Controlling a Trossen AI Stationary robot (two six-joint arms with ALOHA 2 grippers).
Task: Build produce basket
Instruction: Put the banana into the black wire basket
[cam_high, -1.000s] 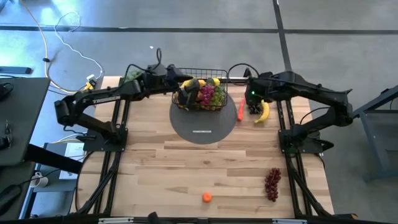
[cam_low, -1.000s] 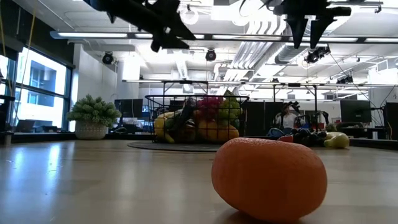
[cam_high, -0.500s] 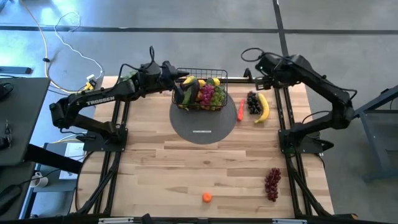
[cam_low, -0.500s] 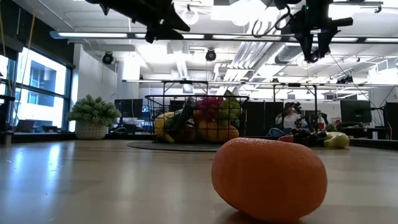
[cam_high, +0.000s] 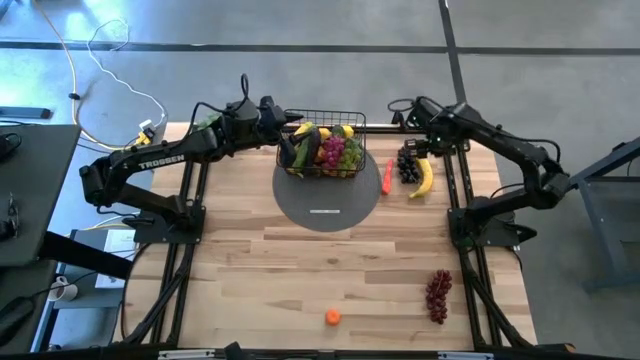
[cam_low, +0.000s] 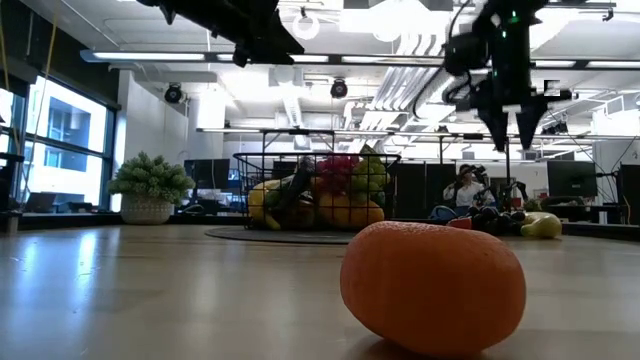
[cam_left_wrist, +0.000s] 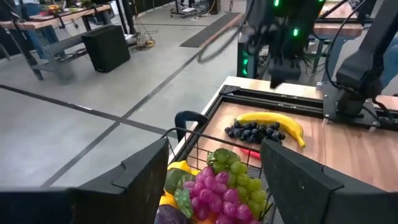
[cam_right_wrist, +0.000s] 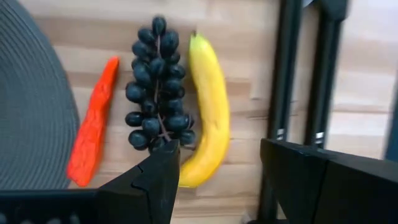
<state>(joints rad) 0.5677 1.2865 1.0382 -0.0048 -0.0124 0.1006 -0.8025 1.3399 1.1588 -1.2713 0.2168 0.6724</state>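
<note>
- Our right gripper (cam_high: 421, 152) hangs in the air over the far right of the table (cam_high: 300, 270), above the dark grapes (cam_high: 406, 165) and banana (cam_high: 425, 174). Its fingers (cam_right_wrist: 155, 180) stand parted and hold nothing.
- Our right wrist view looks straight down on those grapes (cam_right_wrist: 155, 93), the banana (cam_right_wrist: 208, 112) touching them on one side, and the red chili (cam_right_wrist: 93, 124) just beside them on the other, next to the edge of the round mat (cam_right_wrist: 31, 106).
- Our left gripper (cam_high: 276, 117) hovers at the basket's (cam_high: 322, 147) far left corner. Its fingers (cam_left_wrist: 134, 174) are spread wide and empty.
- We read "TROSSEN" in white on the left arm (cam_high: 160, 158); no other writing is legible to us.
- The basket sits on the mat (cam_high: 326, 205) at the far middle of the table, already holding a banana, red-purple and green grapes and some darker pieces.
- Only the left wrist view shows the basket's rim (cam_left_wrist: 186, 124) close up, with green grapes (cam_left_wrist: 233, 171) beside red-purple grapes (cam_left_wrist: 208, 190), and the right arm's green lights beyond.
- Only the low view shows the orange fruit (cam_low: 432, 287) large in front, a leafy bunch (cam_low: 150, 178) at the far left, and a person (cam_low: 462, 186) in the room behind.
- The high view alone shows red grapes (cam_high: 437, 295) near the front right edge, well apart from the orange fruit (cam_high: 332, 317).
</note>
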